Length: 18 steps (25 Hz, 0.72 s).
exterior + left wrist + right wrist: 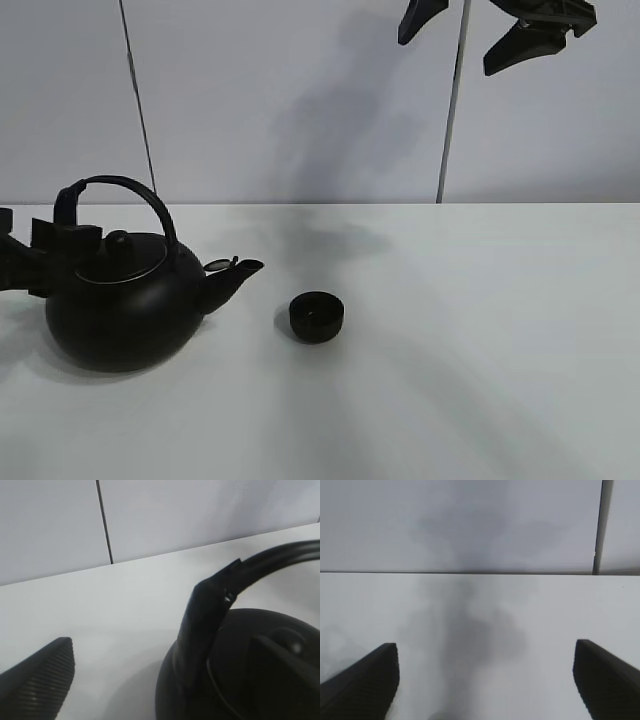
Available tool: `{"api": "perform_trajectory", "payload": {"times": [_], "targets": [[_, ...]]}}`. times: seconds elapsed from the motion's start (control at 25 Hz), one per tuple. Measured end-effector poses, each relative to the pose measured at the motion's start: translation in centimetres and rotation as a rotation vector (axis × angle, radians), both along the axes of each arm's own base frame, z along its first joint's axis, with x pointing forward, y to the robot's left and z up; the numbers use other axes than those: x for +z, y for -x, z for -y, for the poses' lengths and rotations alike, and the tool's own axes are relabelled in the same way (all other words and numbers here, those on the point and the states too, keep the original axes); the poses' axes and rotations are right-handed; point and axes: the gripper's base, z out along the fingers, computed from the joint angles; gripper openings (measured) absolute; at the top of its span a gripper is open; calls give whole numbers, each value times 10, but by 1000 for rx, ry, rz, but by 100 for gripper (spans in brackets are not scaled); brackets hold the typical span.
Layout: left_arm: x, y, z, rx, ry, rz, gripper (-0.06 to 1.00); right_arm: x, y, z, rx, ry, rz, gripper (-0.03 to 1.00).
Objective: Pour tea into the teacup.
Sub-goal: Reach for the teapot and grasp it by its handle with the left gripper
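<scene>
Near the left edge of the white table (480, 380) stands the black kettle (120, 300), its spout (240, 270) turned toward the teacup (317, 316), which sits apart from it at about the middle of the surface; no tea shows anywhere. The left gripper (66, 238) is at the kettle's arched handle (210, 615), jaws wide and nothing clamped — the step in hand looks like taking that handle. A grip low on one side of the arch could let the big kettle swing when lifted, and so small a cup is easily missed or knocked by the spout. The right gripper (472, 32) hangs high over the far edge, spread wide and empty. Only the left wrist view shows the ribbed finger (40, 680) standing clear of the handle; only the high view shows the teacup.
</scene>
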Motion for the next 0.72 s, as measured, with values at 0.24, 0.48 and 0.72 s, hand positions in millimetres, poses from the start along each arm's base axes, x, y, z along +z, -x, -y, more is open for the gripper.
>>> {"api": "perform_trajectory", "payload": {"times": [0.24,0.48,0.72], "targets": [[3,-6,1,5,3,25,67,0,0,0,-1,0,2,65],[8,-15,1,12,6,58,67,0,0,0,-1,0,2,65],[7,-20,2,13,6,67,67,0,0,0,-1,-1,3,65]]}}
